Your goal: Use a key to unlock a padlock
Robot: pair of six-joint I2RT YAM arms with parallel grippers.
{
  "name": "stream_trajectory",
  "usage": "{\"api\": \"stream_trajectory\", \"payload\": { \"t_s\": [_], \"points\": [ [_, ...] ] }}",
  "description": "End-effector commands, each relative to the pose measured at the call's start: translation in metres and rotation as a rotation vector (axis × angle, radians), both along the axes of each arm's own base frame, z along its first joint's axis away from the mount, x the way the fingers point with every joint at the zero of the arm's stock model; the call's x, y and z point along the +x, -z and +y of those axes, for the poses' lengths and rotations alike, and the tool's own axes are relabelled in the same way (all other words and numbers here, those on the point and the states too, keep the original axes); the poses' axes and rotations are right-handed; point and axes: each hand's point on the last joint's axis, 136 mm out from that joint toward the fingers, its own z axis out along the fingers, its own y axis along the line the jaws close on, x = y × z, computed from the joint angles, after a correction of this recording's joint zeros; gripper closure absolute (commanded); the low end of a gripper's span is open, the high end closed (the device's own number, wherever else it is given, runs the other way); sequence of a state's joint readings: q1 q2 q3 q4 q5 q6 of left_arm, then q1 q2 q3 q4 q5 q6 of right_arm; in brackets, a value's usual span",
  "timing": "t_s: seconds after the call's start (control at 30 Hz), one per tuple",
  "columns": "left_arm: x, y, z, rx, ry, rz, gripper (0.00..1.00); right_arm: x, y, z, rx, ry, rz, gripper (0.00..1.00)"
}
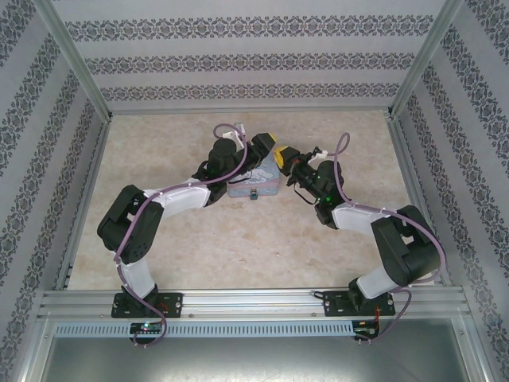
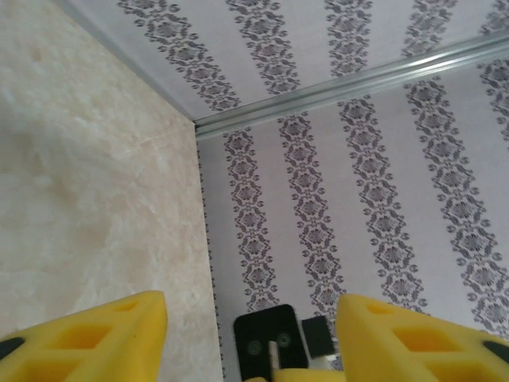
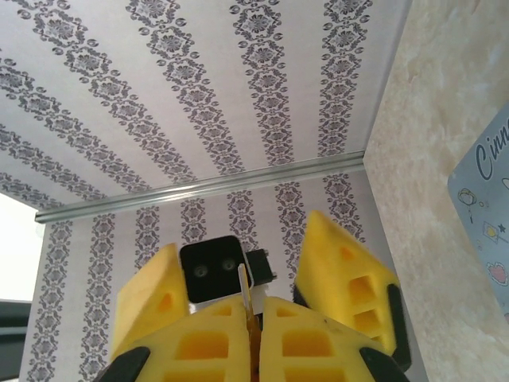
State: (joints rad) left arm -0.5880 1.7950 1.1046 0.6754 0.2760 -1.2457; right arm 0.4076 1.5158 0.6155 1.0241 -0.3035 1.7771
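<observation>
The top camera looks down from above and behind the arm bases [image 1: 147, 302], covering the whole table [image 1: 238, 239]. The wrist cameras sit close behind the left gripper [image 2: 250, 306] and right gripper [image 3: 254, 310], facing each other, with table and patterned wall [image 2: 398, 199] shared behind.

I see the tin [image 1: 253, 185] sitting mid-worktop [image 1: 199, 263] with the padlock [image 1: 254, 195] at its near side, while just behind its right end the left tool [image 2: 253, 306] and right tool [image 3: 254, 318] meet tip to tip, the key [image 3: 245, 290] between the right tool's fingers, the left's fingers on either side.
</observation>
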Motion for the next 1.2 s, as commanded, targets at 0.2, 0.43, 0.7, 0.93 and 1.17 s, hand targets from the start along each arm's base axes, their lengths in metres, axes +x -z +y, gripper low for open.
{"api": "stream_trajectory", "payload": {
  "t_s": [0.2,0.43,0.7,0.93,1.17],
  "points": [
    [-0.019,-0.010,0.005,-0.048,0.017,0.049,0.48,-0.008,0.006,-0.007,-0.067,0.006,-0.032,1.00],
    [-0.022,-0.001,-0.001,-0.076,0.030,0.067,0.57,-0.006,0.007,-0.002,-0.065,-0.001,-0.032,1.00],
    [-0.022,0.004,-0.012,-0.101,0.039,0.069,0.60,-0.005,0.014,-0.001,-0.063,-0.005,-0.017,1.00],
    [-0.021,0.005,-0.020,-0.110,0.045,0.071,0.70,-0.004,0.016,-0.001,-0.059,-0.003,-0.013,1.00],
    [-0.020,0.007,-0.021,-0.111,0.042,0.072,0.79,-0.005,0.018,0.000,-0.055,-0.008,-0.006,1.00]
  ]
}}
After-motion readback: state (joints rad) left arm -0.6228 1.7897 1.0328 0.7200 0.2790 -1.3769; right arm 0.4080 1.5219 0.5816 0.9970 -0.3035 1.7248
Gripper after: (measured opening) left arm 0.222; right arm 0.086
